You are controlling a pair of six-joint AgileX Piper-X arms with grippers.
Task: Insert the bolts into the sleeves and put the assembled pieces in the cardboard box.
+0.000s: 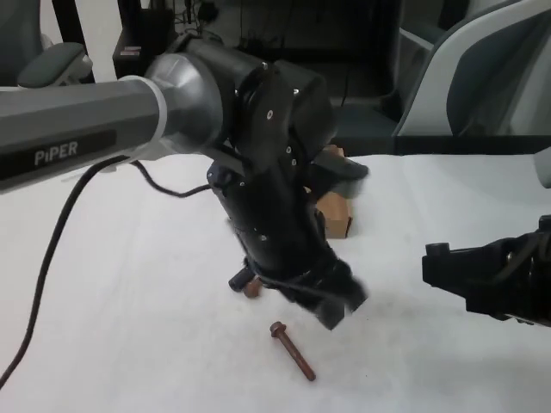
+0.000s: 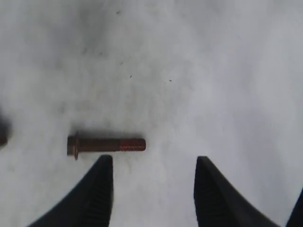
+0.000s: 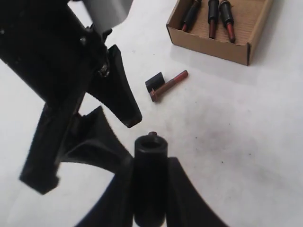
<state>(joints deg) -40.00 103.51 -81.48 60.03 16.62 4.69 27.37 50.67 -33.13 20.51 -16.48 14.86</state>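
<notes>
Now, left gripper (image 2: 154, 161): yours hangs low over the tabletop (image 1: 129, 301), fingers (image 2: 102, 189) spread apart, nothing between them.
bolt (image 2: 105, 144): lies flat on the tabletop just off one left fingertip, outside the gap, not touched.
right gripper (image 3: 150, 161): you have its fingers clamped on a black sleeve (image 3: 150, 184), the sleeve's open end pointing away from the wrist, close beside the left gripper.
second bolt (image 3: 171, 82): flat on the tabletop, head end against a loose sleeve (image 3: 154, 81), between the left gripper and the cardboard box (image 3: 208, 45).
cardboard box: open-topped, beyond both grippers, three assembled pieces (image 3: 211, 16) lying inside side by side.
</notes>
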